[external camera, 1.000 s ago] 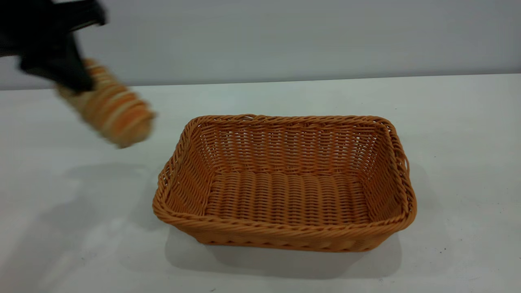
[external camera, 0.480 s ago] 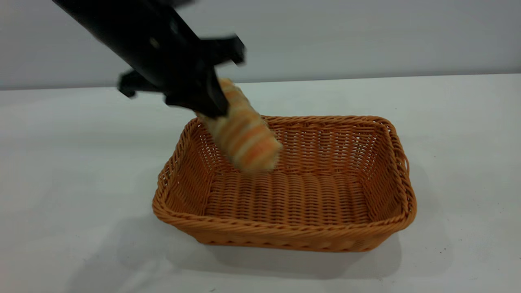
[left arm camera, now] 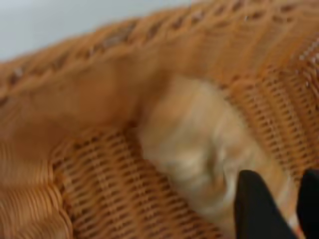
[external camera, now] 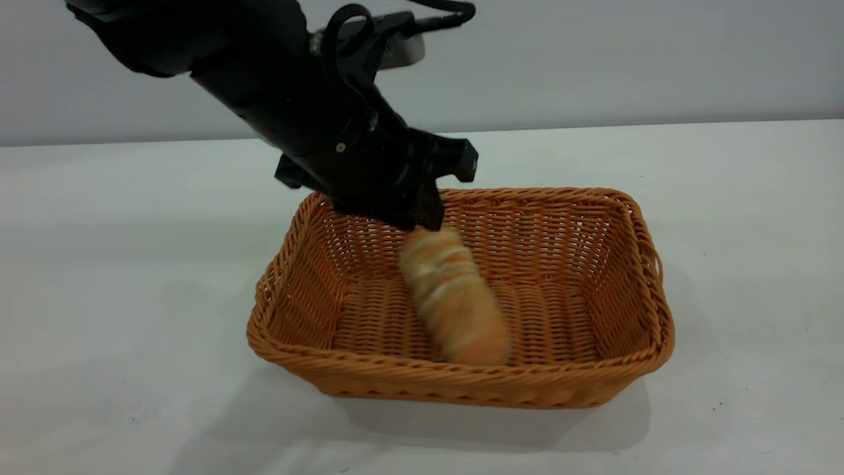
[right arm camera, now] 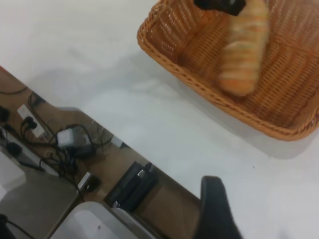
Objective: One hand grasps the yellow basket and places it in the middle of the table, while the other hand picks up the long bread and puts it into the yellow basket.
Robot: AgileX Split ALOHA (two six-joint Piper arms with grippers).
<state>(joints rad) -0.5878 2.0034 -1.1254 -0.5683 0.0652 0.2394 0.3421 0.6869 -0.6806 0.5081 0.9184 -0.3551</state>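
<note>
The yellow basket (external camera: 461,381) stands on the white table (external camera: 99,277), near its middle. My left gripper (external camera: 423,223) hangs over the basket's far left part and is opening at the upper end of the long bread (external camera: 455,307). The bread slants down into the basket, with its lower end near the front wall. In the left wrist view the bread (left arm camera: 199,139) sits between the black fingers (left arm camera: 254,209), with the basket's weave (left arm camera: 99,179) around it. The right wrist view shows the basket (right arm camera: 199,84), the bread (right arm camera: 244,50) and my right gripper (right arm camera: 215,209) off the table's edge.
The table's edge (right arm camera: 99,117) runs across the right wrist view. Below it lie a power adapter with cables (right arm camera: 72,142) and dark boxes (right arm camera: 132,181). A grey wall (external camera: 626,59) stands behind the table.
My left arm has swung from the far left across to the basket, carrying the bread. The bread has gone down from above the rim into the basket. The basket has not moved.
</note>
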